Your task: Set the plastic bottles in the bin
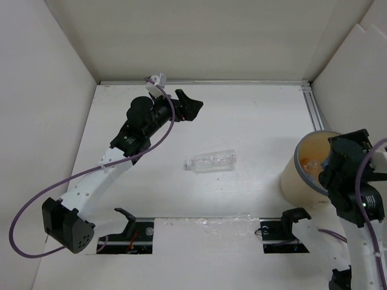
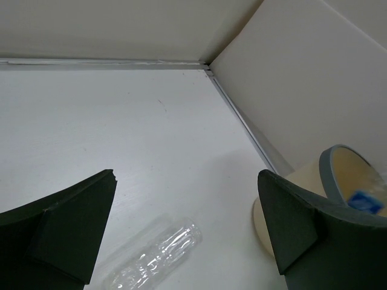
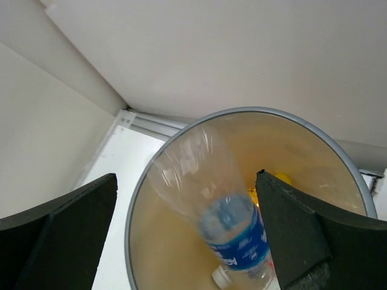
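Right wrist: right pincer [image 3: 186, 199] gapes over bin [image 3: 129, 235] rim; left pincer [image 2: 186, 181] also apart.

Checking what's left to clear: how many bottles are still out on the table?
1. A clear bottle lies on its side on the table. One blue-labelled bottle is inside the bin; more may be hidden under it.

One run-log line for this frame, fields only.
left gripper: open, empty | right gripper: open over bin | blue-label bottle: in bin | clear bottle: lying on table
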Action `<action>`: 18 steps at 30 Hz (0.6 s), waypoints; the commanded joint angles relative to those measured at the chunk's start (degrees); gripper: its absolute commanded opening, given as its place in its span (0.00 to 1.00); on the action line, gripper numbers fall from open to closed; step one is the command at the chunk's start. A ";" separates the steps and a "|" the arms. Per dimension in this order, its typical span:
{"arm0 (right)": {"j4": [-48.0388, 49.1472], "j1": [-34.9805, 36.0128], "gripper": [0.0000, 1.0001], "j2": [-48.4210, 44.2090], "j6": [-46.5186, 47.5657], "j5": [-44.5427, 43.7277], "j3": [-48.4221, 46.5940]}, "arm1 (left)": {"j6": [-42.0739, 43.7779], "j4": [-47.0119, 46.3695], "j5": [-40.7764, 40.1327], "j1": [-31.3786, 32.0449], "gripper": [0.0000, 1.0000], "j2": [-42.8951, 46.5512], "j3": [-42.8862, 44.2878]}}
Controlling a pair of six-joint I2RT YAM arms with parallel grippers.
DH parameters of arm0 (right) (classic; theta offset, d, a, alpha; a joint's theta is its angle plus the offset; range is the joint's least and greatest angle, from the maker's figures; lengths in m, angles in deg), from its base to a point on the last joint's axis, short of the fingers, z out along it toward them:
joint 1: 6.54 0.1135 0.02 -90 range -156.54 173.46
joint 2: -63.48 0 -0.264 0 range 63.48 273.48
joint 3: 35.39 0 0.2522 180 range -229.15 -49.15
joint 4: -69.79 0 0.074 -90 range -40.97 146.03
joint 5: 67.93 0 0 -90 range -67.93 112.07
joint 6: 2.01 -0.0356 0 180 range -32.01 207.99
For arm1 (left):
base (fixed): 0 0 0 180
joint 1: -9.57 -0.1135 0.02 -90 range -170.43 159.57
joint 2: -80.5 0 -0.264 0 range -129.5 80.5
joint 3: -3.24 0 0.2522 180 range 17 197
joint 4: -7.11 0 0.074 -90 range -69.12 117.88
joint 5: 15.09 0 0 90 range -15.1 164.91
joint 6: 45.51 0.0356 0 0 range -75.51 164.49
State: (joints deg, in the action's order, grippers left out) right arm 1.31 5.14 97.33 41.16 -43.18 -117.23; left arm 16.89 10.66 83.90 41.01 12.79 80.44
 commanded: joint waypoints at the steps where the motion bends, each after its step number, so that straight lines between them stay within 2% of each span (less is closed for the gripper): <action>1: -1.88 -0.26 1.00 3.93 -0.54 -3.65 -1.54 | 2.11 -1.12 0.41 0.46 1.00 0.82 1.07; 7: -1.63 -0.26 1.00 6.50 0.15 0.46 -6.01 | -0.87 3.35 2.78 0.46 1.00 -0.94 1.07; 11: 7.05 -0.26 1.00 5.88 10.78 8.73 -6.55 | -13.95 17.75 0.15 0.46 1.00 -5.24 4.32; 12: 7.86 -0.26 1.00 5.88 11.66 9.87 -7.07 | -19.55 18.91 2.93 0.46 1.00 -5.86 3.80; 15: 10.94 -0.26 1.00 7.28 15.18 14.00 -7.60 | -31.68 14.97 4.89 0.99 1.00 -2.45 -5.40; 16: 11.47 -0.26 1.00 7.81 15.71 15.23 -7.60 | -36.26 10.96 3.33 2.38 1.00 1.57 -11.35; 17: 12.26 -0.26 1.00 7.81 17.28 18.81 -7.60 | -44.48 10.92 1.05 3.44 1.00 3.52 -13.15; 18: 14.53 0.27 1.00 8.77 18.25 21.02 -7.60 | -48.48 11.97 -1.85 4.76 1.00 5.11 -14.12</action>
State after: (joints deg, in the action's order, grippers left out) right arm 8.72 5.17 104.30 53.69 -30.42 -123.35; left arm -12.13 22.88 85.30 42.93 11.20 70.03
